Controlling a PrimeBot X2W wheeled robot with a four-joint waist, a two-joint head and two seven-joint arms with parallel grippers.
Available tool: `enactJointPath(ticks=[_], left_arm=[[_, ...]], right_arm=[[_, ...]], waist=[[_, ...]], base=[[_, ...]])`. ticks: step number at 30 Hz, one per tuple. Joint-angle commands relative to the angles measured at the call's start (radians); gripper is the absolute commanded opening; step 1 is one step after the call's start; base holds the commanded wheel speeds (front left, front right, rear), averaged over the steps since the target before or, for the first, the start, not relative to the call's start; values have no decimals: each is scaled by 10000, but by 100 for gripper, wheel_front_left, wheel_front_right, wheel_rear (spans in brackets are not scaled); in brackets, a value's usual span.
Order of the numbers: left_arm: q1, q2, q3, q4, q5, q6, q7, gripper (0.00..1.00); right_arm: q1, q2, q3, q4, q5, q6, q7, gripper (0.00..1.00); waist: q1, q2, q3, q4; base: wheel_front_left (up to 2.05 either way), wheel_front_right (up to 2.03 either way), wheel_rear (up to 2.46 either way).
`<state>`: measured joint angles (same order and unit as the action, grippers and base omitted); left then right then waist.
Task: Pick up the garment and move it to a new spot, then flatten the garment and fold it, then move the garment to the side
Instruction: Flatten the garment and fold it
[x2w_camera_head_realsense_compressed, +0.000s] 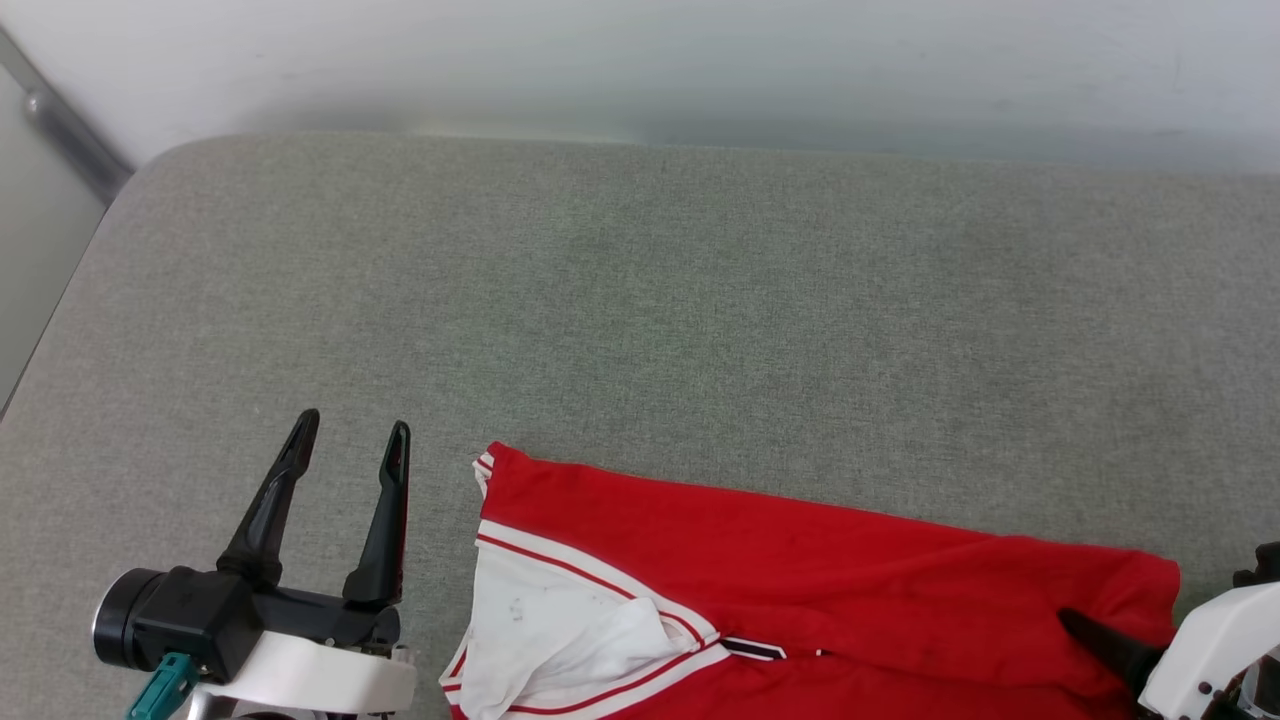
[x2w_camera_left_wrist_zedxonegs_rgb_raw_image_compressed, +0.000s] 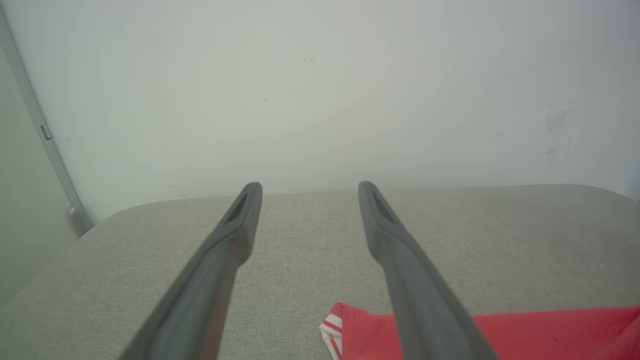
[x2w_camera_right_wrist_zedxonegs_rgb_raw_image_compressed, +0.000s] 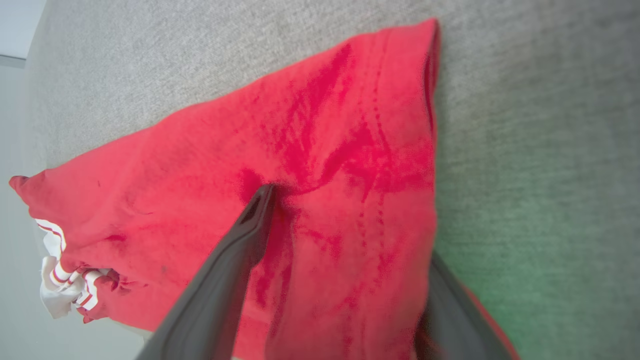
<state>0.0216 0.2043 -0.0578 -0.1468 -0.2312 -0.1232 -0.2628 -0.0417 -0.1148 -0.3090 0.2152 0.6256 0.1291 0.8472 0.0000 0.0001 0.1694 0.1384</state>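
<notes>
The garment (x2w_camera_head_realsense_compressed: 800, 560) is a red shirt with a white collar and striped trim, lying along the near edge of the grey padded surface (x2w_camera_head_realsense_compressed: 640, 300). My left gripper (x2w_camera_head_realsense_compressed: 355, 422) stands open and empty just left of its corner, above the bare padding. From the left wrist view, the left gripper (x2w_camera_left_wrist_zedxonegs_rgb_raw_image_compressed: 308, 186) points toward the wall, with the garment (x2w_camera_left_wrist_zedxonegs_rgb_raw_image_compressed: 525, 330) low on the right. My right gripper (x2w_camera_right_wrist_zedxonegs_rgb_raw_image_compressed: 340, 210) is open astride the garment (x2w_camera_right_wrist_zedxonegs_rgb_raw_image_compressed: 325, 150) at its right end. One finger (x2w_camera_right_wrist_zedxonegs_rgb_raw_image_compressed: 250, 235) lies on the cloth; the other is tucked under the edge.
A white wall (x2w_camera_head_realsense_compressed: 700, 60) rises behind the padded surface. The surface's rounded far-left corner (x2w_camera_head_realsense_compressed: 150, 170) drops away beside a grey metal rail (x2w_camera_head_realsense_compressed: 70, 130). Bare padding stretches from the garment to the wall.
</notes>
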Motion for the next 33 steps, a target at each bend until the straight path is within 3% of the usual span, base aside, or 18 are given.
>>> enactJointPath(ticks=[1,2,3,12,24,29,33], left_arm=[[1,-64,30,21,64,-40,-23,100],[7,-71,36,29,65,-49,-23,100],[17,-80,46,38,70,-55,-23,100],[222,-88,46,55,90,-66,-23,100],[344,-35,-121,34,7,-72,-23,100],[426,-107,-159,102,-8,-71,-23,100],[568,-161,-116,138,-37,-72,-23,100]], right_arm=[[148,512,442,475,88,27,74,49],[156,490,451,497,81,27,-15,16],[160,450,456,516,65,27,-116,0],[193,-177,176,582,-17,7,-980,0],[-365,-1247,-1231,895,-745,9,-1673,0],[-228,-1166,-1356,421,-908,10,-1354,0],[191,-808,-1022,-646,-886,13,-771,0]], waist=[[0,-1,-42,-19],[0,-1,-65,-30],[0,-1,-94,-46],[0,-1,-373,-243],[0,-1,-509,-533],[0,-1,-767,-637],[0,-1,-1028,-703]], base=[[0,0,0],[0,0,0],[0,0,0],[0,0,0],[0,0,0],[0,0,0],[0,0,0]])
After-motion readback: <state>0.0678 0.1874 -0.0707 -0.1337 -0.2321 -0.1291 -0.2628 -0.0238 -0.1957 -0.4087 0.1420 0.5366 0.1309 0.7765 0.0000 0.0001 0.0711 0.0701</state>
